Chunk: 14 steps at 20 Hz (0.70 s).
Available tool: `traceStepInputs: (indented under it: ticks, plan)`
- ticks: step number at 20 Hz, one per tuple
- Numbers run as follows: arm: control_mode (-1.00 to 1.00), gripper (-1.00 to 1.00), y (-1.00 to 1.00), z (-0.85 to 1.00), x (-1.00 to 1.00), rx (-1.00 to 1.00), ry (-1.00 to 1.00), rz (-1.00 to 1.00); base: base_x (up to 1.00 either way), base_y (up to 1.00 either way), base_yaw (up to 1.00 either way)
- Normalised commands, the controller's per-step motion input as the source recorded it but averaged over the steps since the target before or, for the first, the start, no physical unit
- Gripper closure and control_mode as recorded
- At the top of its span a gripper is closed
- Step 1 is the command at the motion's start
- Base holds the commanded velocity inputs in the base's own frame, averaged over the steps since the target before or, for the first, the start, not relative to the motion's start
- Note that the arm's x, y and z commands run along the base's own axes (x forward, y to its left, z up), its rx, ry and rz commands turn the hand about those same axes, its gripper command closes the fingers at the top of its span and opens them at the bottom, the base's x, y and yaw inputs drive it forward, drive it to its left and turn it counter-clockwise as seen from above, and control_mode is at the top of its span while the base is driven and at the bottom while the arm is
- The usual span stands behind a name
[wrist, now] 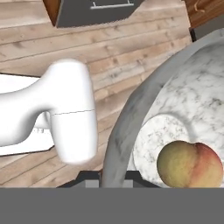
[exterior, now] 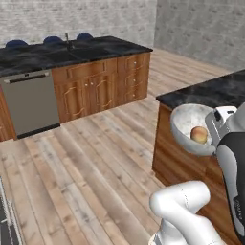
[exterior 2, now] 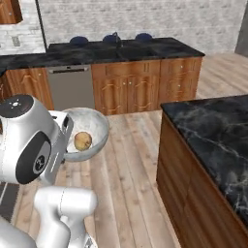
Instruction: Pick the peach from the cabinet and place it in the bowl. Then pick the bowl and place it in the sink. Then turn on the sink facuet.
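Observation:
The whitish marbled bowl (exterior: 184,122) (exterior 2: 97,123) (wrist: 183,105) hangs tilted in the air over the wooden floor, with my gripper (exterior: 214,146) (exterior 2: 67,140) (wrist: 111,177) shut on its rim. The orange-tan peach (exterior: 199,134) (exterior 2: 83,141) (wrist: 190,164) lies inside the bowl near the gripped edge. Across the room stands the slim dark sink faucet (exterior: 67,39) (exterior 2: 116,38), with the black sink (exterior: 79,51) (exterior 2: 104,48) set in the dark marble counter below it. A corner of the brown wall cabinet (exterior 2: 9,12) shows at the top left of the right base view.
A dark marble island (exterior: 210,91) (exterior 2: 213,131) with wooden sides stands close on the right. A grey dishwasher (exterior: 31,103) (exterior 2: 70,87) and low carved cupboards (exterior: 95,91) (exterior 2: 131,89) front the far counter. Open wooden floor (exterior: 95,158) lies between.

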Motion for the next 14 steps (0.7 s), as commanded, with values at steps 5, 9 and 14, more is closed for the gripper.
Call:
traceStepInputs:
  ticks: [5,9,14]
  plan:
    - [1.00,1.00,0.00,0.00,0.00,0.00,0.00,0.00,1.00,0.10,0.31]
    - [1.00,1.00,0.00,0.00,0.00,0.00,0.00,0.00,1.00,0.00,0.29]
    - [1.00,1.00,0.00,0.00,0.00,0.00,0.00,0.00,1.00,-0.03,0.24]
